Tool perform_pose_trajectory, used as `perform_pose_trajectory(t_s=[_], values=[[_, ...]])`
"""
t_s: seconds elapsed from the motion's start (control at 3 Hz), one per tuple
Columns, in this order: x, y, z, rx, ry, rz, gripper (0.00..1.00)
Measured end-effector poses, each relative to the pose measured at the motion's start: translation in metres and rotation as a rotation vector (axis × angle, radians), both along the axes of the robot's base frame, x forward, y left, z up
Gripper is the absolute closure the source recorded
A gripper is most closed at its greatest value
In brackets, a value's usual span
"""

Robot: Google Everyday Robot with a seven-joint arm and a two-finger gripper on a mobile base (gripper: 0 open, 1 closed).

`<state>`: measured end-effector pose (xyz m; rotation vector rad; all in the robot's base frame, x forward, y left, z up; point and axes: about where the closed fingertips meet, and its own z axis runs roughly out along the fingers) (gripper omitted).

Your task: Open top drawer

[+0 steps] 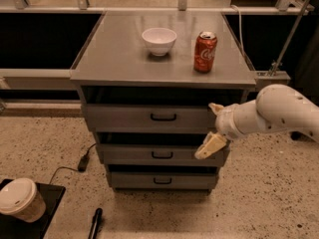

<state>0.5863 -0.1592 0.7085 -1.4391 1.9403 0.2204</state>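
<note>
1. The top drawer [124, 118] sits shut just under the tabletop's [119, 59] front edge.
2. The claw [213, 127] hangs released below the front-right corner, right of the handle [163, 117], probably lining up to grasp it.

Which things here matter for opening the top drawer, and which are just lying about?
For the job: top drawer, its loop handle, gripper, open, at the drawers' right edge.
Lying about: white bowl, red can, middle drawer, bottom drawer, lidded paper cup.
</note>
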Motion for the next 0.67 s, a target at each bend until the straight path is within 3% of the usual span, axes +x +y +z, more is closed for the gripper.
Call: perform_pose_trajectory(t_s=[0.33, 0.67], values=[[0.0468, -0.0137, -0.0013, -0.117, -0.082, -0.026, 0.0], [0.0468, -0.0137, -0.0013, -0.117, -0.081, -0.026, 0.0]])
